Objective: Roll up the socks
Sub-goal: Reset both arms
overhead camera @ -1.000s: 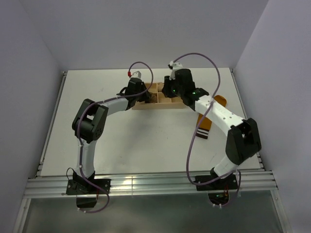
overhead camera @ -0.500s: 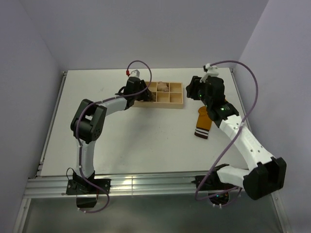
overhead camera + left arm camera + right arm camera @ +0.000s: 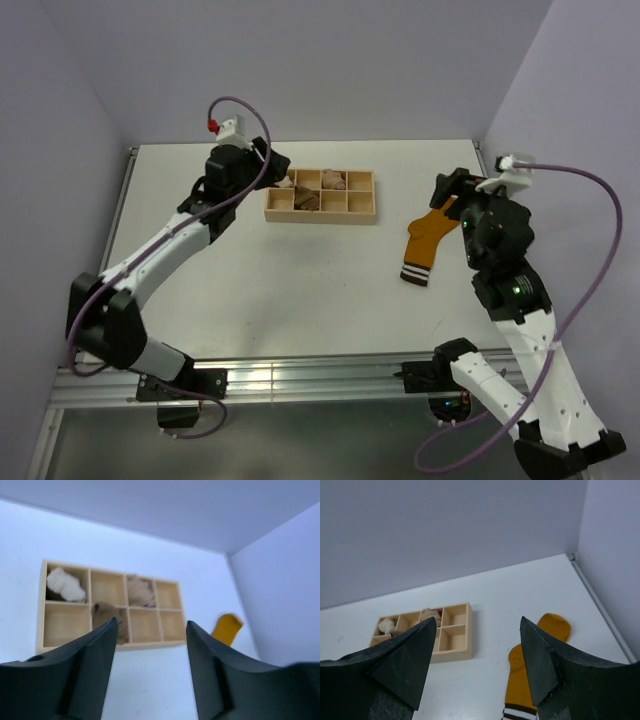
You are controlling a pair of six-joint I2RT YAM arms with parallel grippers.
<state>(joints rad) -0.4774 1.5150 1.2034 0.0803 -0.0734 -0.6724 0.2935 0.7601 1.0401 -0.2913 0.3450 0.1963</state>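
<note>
The mustard-orange sock (image 3: 423,243) lies flat on the white table, right of the tray, with its striped cuff toward the near edge. It also shows in the right wrist view (image 3: 526,677), and its toe shows in the left wrist view (image 3: 227,628). A tan-brown fabric roll (image 3: 105,616) sits in a front compartment of the wooden tray (image 3: 320,217). My left gripper (image 3: 268,168) is open and empty, raised left of the tray. My right gripper (image 3: 445,188) is open and empty, raised above the sock's toe end.
The tray (image 3: 150,643) has several compartments. A white bundle (image 3: 65,584) and a pale beige bundle (image 3: 139,590) lie in its back row. The tray also shows in the right wrist view (image 3: 455,655). Walls close the table at the back and right.
Both arms have drawn back from the tray and lifted. The left swung to the left. The right swung right, uncovering the mustard sock.
</note>
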